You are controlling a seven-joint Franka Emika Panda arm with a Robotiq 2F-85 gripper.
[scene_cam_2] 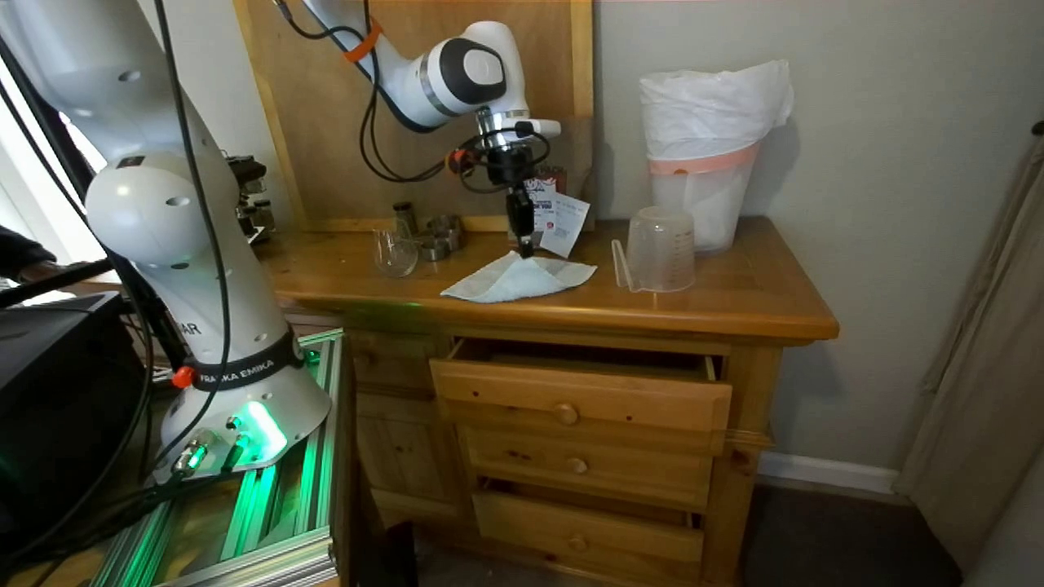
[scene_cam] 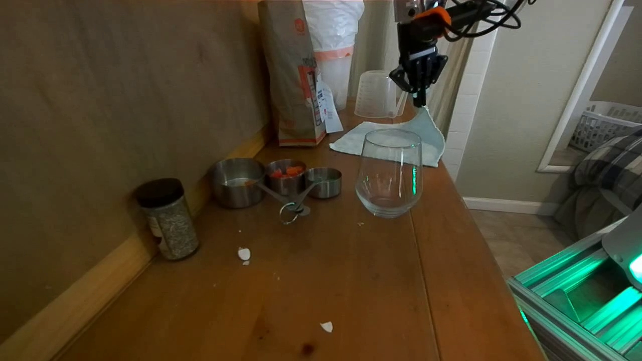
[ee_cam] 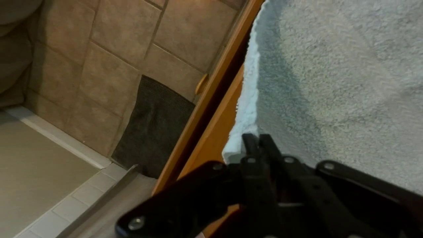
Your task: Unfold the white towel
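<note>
Evidently the gripper [ee_cam: 258, 137] is pinching a raised edge of the white towel [scene_cam_2: 514, 281], the remainder lying on the wooden counter [scene_cam_2: 750, 281] near its front, so good unfolding is probably calling for a low, slow pull, clear of the round glass [scene_cam: 388, 188] and measuring cup [scene_cam_2: 669, 253].

Wears rounded white shells [scene_cam_2: 134, 216], a black collar [scene_cam_2: 280, 357] lettered FRANKA EMIKA and a green light [scene_cam_2: 265, 430]. Trails black cables [scene_cam_2: 431, 171] under orange straps [scene_cam_2: 358, 50] — and ends in a black gripper [ee_cam: 257, 136] studded with silvery screws [ee_cam: 136, 223].
</note>
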